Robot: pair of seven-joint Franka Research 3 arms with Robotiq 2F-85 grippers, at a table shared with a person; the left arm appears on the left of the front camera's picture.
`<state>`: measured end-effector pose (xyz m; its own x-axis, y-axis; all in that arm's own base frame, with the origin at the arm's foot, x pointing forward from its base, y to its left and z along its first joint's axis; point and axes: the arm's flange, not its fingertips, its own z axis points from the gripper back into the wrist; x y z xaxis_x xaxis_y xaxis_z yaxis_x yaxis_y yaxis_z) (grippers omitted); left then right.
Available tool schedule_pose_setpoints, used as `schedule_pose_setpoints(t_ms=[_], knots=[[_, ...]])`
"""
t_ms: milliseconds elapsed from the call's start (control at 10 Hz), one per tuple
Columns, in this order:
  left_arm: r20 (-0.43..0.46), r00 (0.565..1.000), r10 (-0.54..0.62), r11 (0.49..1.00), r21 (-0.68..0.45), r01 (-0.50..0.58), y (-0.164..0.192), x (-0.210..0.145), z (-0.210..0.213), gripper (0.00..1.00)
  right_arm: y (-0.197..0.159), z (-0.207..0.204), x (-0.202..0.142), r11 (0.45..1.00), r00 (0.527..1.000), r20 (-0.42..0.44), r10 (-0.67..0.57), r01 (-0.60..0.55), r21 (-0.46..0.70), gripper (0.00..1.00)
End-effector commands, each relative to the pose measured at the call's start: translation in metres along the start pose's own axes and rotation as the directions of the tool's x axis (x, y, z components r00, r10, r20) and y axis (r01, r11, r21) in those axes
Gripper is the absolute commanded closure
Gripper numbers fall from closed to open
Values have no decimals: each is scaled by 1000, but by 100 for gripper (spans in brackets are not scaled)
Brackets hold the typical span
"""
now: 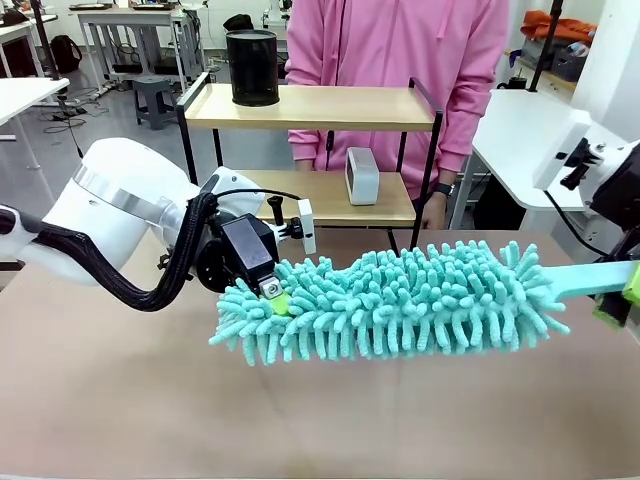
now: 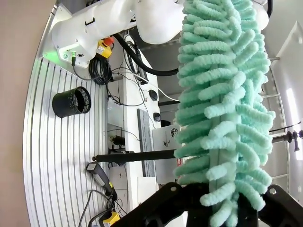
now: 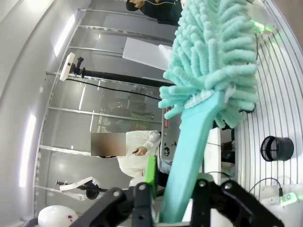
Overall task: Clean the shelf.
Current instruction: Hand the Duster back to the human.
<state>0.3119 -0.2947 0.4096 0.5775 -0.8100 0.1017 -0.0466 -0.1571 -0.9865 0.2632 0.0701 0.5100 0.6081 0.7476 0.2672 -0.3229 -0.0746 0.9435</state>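
Light wooden boards on a black frame: the shelf (image 1: 320, 108) stands beyond the duster (image 1: 400, 300) (horizontal), clamped by left gripper (image 1: 272, 291); right gripper (image 1: 618, 298) flanks the handle, grip uncertain.

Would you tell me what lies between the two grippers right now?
In the front view, the teal duster spans the gap: the left gripper is shut on its fluffy tip, the right gripper is open around its handle.

One shelf (image 1: 310, 107), one duster (image 1: 400, 300), one black cup (image 1: 252, 67), one white box (image 1: 361, 176)
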Motion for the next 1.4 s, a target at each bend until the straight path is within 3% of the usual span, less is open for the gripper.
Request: schedule_pose_setpoints(t_ms=[0, 200, 400, 500, 600, 800, 900, 1000, 1300], knots=[[-13, 999, -33, 999, 32, 33, -2, -4, 0, 100, 7, 7, -4, 1000, 1000, 0, 26, -26, 11, 0], [-24, 999, -35, 998, 54, 37, 0, -4, 1, 100, 8, 16, -7, 999, 995, 97, 30, -26, -42, 5], [-25, 998, -52, 993, 100, 54, -1, -9, 5, 100, 11, 34, -19, 990, 943, 332, 17, 30, -136, 0], [-13, 998, -63, 992, 110, 64, -3, -15, 11, 100, 12, 47, -30, 971, 852, 523, 18, 110, -211, 0], [26, 997, -74, 991, 112, 70, -9, -24, 23, 100, 15, 61, -49, 947, 713, 700, 40, 197, -255, 0], [158, 979, -126, 980, 173, 98, -26, -47, 50, 100, 18, 79, -96, 841, 494, 866, 82, 432, -326, 0], [237, 957, -168, 971, 205, 119, -38, -61, 66, 100, 14, 90, -119, 799, 321, 946, 55, 554, -234, 0], [307, 927, -218, 960, 237, 147, -53, -79, 81, 100, 16, 98, -89, 926, 709, 702, 69, 216, -310, 0], [474, 764, -439, 871, 435, 231, -108, -151, 105, 100, 16, 98, -89, 926, 709, 702, 69, 216, -310, 0]])
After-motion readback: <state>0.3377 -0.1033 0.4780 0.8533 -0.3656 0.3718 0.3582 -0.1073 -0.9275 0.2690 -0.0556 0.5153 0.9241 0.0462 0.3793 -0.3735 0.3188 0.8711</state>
